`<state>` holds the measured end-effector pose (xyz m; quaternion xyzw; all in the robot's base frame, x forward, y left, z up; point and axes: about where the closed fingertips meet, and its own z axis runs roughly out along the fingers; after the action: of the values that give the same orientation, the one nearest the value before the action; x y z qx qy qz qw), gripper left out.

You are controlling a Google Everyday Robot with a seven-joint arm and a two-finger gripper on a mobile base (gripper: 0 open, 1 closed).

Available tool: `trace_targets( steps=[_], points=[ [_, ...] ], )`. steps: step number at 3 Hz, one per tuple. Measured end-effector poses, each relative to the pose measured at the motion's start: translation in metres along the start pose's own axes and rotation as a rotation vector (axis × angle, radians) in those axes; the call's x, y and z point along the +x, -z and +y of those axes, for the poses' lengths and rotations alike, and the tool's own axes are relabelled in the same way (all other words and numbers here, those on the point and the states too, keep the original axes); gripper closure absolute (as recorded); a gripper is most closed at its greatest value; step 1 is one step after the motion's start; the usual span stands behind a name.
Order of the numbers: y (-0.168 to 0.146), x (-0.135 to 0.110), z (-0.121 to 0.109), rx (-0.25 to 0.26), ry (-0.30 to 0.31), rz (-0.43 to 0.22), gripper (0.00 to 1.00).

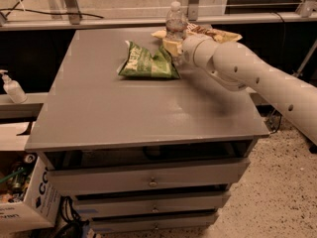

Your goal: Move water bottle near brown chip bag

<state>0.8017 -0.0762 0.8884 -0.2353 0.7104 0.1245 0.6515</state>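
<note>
The water bottle [175, 18], clear with a white cap, stands upright at the far edge of the grey table [124, 113]. My gripper [173, 46] is at the bottle's base, at the end of the white arm [247, 73] that reaches in from the right. The wrist hides most of the gripper. The brown chip bag [210, 32] lies just right of the bottle, behind the arm, and only its upper part shows. A green chip bag [147, 63] lies flat just left of the gripper.
My gripper's pale yellow fingers are in front of the bottle. A small white pump bottle [11, 87] stands on a ledge to the left. A cardboard box [25, 202] sits on the floor at lower left. Drawers [148, 180] run below the tabletop.
</note>
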Motion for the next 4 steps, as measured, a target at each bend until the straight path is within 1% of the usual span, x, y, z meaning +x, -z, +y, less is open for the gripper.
trace_targets(
  steps=[2,3,4],
  points=[
    [0.0007,-0.0068,0.0012,-0.025,0.02,-0.015,0.12],
    [0.0012,-0.0049,0.0028,-0.035,0.026,-0.012,0.0],
    [0.0017,-0.0036,0.0034,-0.038,0.027,-0.01,0.0]
  ],
)
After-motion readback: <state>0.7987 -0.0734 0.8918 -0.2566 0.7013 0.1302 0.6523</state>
